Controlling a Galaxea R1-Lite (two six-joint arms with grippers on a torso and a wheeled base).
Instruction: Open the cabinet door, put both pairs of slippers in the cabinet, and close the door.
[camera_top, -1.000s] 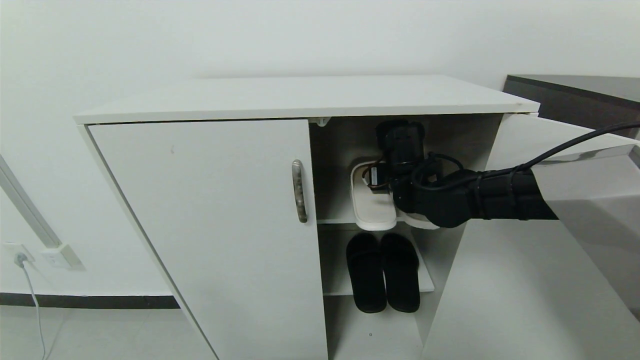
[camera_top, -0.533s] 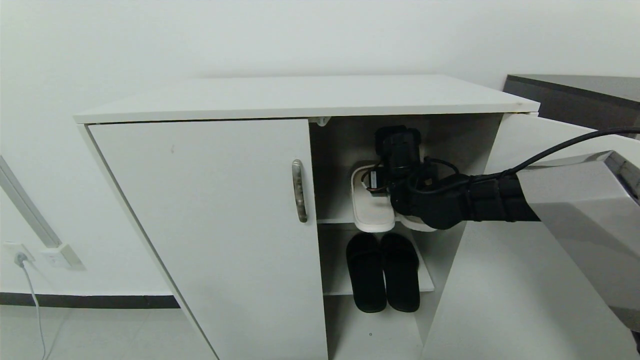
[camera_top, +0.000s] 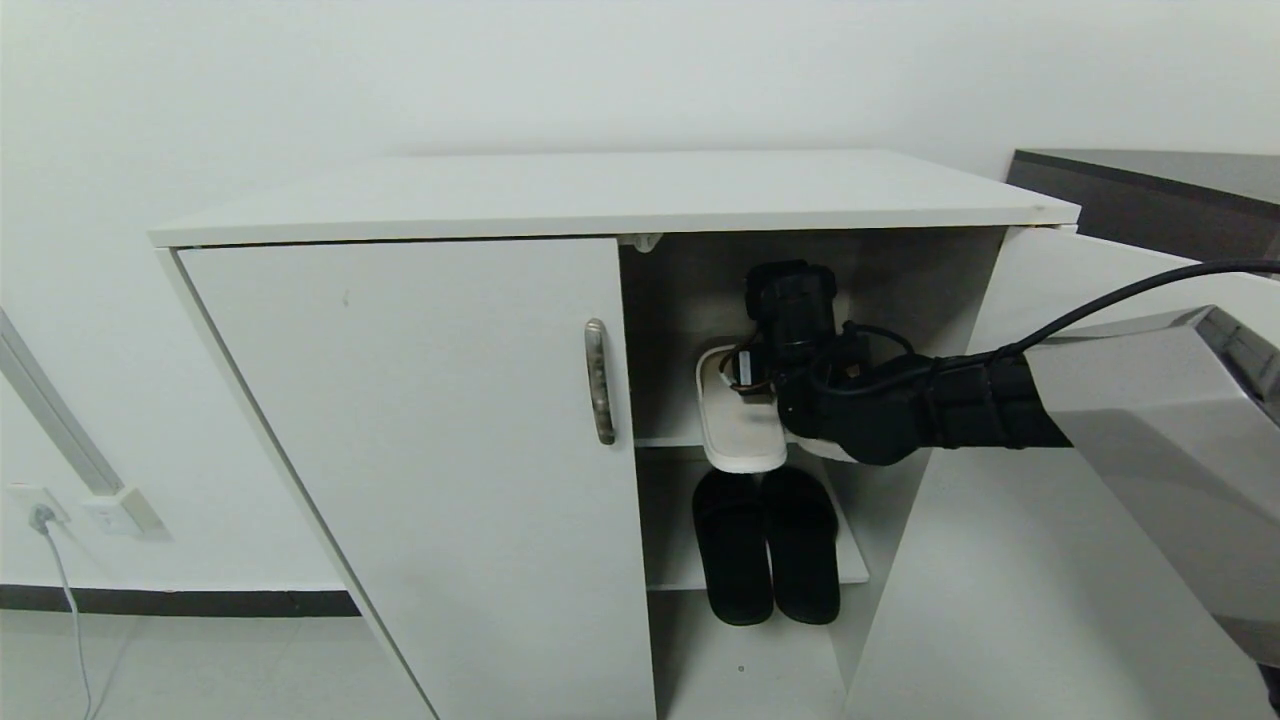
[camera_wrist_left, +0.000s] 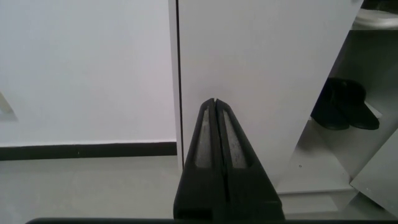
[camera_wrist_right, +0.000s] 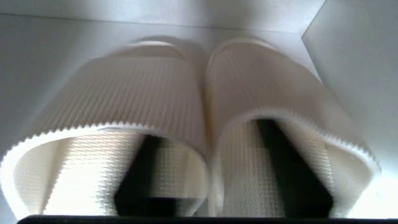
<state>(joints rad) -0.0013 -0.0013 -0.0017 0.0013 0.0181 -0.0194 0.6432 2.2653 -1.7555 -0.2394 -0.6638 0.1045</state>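
Note:
The white cabinet has its right door swung open and its left door closed. A pair of white slippers lies on the upper shelf, heels over the shelf's front edge. My right gripper is inside the cabinet with one dark finger in each white slipper, opening away from their touching inner walls. Black slippers lie side by side on the lower shelf. My left gripper hangs shut and empty, low in front of the closed left door.
A metal handle sits on the left door's edge. The wall runs close behind the cabinet, with a socket and cable low at the left. A dark counter stands at the right. Below the black slippers is the cabinet's bottom compartment.
My right arm has shifted slightly left and toward the cabinet's front, carrying the white slippers with it, so their heels hang further over the shelf edge. The left gripper and black slippers stayed put.

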